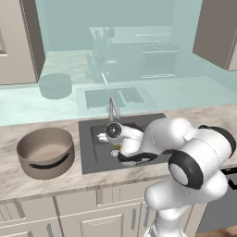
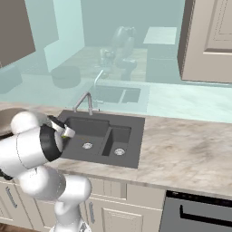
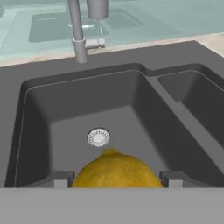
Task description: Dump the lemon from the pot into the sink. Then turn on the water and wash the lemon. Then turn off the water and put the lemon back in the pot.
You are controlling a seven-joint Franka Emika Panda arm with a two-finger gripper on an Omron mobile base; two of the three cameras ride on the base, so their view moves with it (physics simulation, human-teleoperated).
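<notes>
The yellow lemon (image 3: 116, 171) sits between my two fingertips, and its sides fill the gap between them. My gripper (image 3: 116, 178) is shut on the lemon and hangs over the larger left basin of the dark grey sink (image 3: 131, 109), with the silver drain (image 3: 98, 137) just beyond the fruit. From the left base camera the hand (image 1: 115, 149) reaches down into the sink (image 1: 88, 157), a bit of yellow lemon (image 1: 114, 152) showing under it. The taupe-brown pot (image 1: 45, 152) stands upright on the counter left of the sink, nothing visible inside it.
The faucet (image 1: 112, 109) rises at the sink's back edge, its spout above the hand; no water runs. The smaller basin (image 2: 118, 141) lies to the right. Marble counter (image 2: 190, 149) stretches right of the sink. A teal glossy backsplash mirrors the scene.
</notes>
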